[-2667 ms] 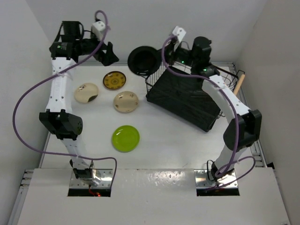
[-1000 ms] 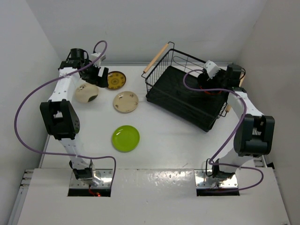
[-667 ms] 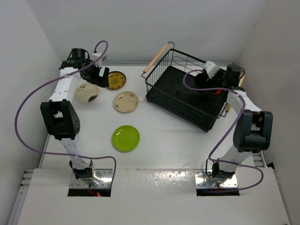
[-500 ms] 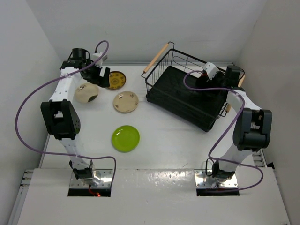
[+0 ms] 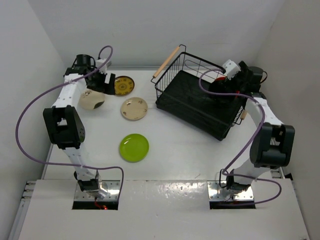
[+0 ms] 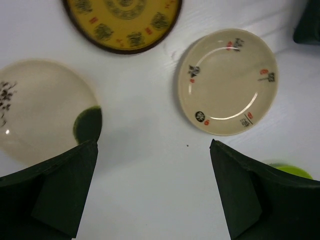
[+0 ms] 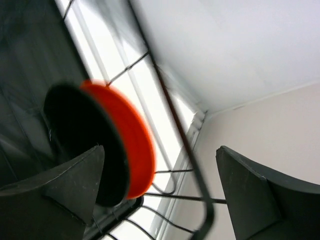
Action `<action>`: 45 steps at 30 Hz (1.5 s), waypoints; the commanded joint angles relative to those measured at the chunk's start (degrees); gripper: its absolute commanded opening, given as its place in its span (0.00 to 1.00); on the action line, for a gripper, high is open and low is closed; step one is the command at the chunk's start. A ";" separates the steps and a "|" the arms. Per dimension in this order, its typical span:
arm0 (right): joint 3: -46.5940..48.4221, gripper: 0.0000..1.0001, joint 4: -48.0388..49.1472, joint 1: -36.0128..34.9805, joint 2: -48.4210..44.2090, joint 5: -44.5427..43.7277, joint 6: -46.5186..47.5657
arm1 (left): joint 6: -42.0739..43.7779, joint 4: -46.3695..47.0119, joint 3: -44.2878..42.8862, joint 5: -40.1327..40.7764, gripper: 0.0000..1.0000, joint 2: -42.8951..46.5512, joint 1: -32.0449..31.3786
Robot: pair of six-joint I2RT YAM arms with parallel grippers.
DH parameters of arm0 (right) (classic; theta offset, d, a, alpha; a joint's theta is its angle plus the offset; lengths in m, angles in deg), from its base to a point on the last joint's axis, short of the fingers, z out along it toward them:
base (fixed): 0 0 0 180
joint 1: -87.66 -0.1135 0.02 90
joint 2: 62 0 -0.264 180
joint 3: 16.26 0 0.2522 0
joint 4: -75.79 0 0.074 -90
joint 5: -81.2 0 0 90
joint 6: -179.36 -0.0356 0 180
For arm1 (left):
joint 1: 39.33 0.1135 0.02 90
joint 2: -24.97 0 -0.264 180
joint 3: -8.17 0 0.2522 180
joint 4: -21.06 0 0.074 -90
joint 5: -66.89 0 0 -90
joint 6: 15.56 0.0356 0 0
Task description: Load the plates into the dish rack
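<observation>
Since a second ago the right gripper (image 7: 161,150) has been opened wide and drawn back; nothing is held. Nearest, the green plate (image 5: 134,148) is left flat on the table (image 5: 180,150). The beige plate (image 6: 227,80), cream plate (image 6: 40,110) and patterned plate (image 6: 122,20) lie flat beyond it, each apart. The left gripper (image 6: 153,145) is hung fully open and empty over the gap between cream and beige. Farthest, the orange plate (image 7: 134,145) is stood on edge at the far right end of the dish rack (image 5: 197,102), face sideways, long axis near upright, slightly tilted. The release is judged done. Next, a thin rim pinch on a flat plate is called for.
</observation>
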 commanded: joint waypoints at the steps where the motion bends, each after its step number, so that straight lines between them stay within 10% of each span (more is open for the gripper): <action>1: 1.53 0.93 7.34 -0.25 -6.06 1.29 -9.46 | -9.30 4.01 -1.73 6.43 1.00 -0.88 4.60; 21: 1.45 0.95 0.05 -20.37 -18.10 -3.26 -10.12 | -15.73 8.05 -15.28 2.41 0.94 -25.84 20.17; 24: 1.27 0.95 0.84 -22.39 -18.72 -6.78 -9.24 | -15.20 8.05 -13.79 0.65 0.65 -26.73 20.69; 31: 2.24 0.96 2.08 -23.80 -19.34 -9.86 -8.19 | -14.67 8.05 -9.74 -5.85 0.38 -28.04 20.69; 33: 2.67 0.96 2.25 -24.06 -19.17 -9.95 -7.57 | -14.67 8.05 -9.74 -5.86 0.04 -28.05 21.22; 38: 3.73 0.98 1.82 -24.50 -18.29 -8.38 -7.22 | -16.08 8.05 -11.84 -7.70 0.00 -25.68 22.72; 45: 10.82 0.98 -10.28 -24.50 -15.39 5.47 -12.04 | 3.22 4.38 -16.95 -17.70 0.00 -10.05 19.57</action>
